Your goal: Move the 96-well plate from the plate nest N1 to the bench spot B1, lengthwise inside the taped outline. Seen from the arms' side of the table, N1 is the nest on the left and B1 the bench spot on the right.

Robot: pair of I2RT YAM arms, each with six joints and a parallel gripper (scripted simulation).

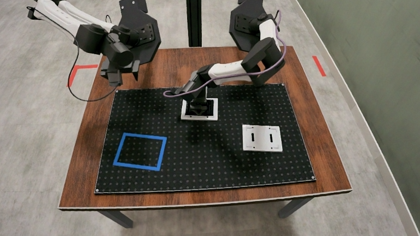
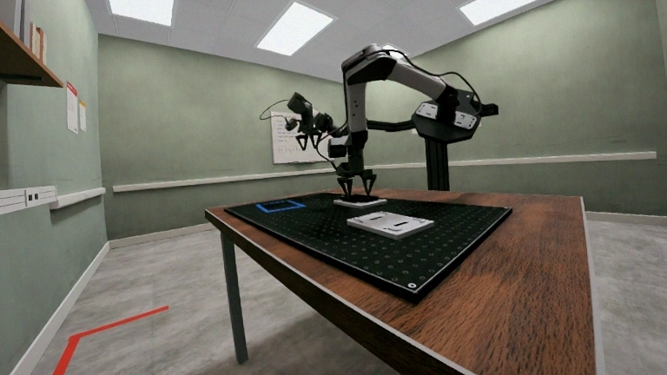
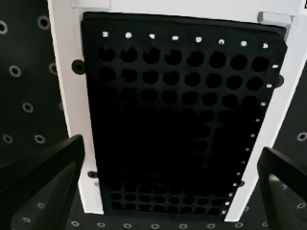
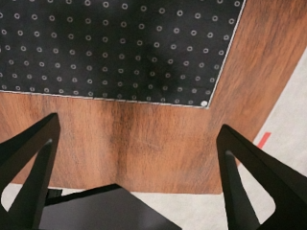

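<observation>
96-well plate (image 1: 210, 107) (image 2: 361, 198) (image 3: 168, 86) sits in the middle nest (image 1: 194, 117) (image 2: 361, 204) (image 3: 77, 120), which we take to be N1 because the plate is there. We name the sides from where the arms stand. The other nest (image 1: 262, 137) (image 2: 388, 220), farther left, holds no plate, and the blue taped outline (image 1: 142, 135) (image 2: 285, 208), our B1, lies on the right, also without plate.

Left pincer (image 1: 198, 110) (image 2: 357, 194) (image 3: 172, 153) is fully open, with its fingers beside the two long sides of the plate, and it has hold of nothing. Right pincer (image 1: 123, 75) (image 2: 308, 145) (image 4: 139, 126) is also wide open and empty, waiting above the near right part of the worktop (image 1: 185, 198).

So we judge that only the approach is done. Gripping, lifting, carrying to the right, setting down lengthwise and releasing are all left.
</observation>
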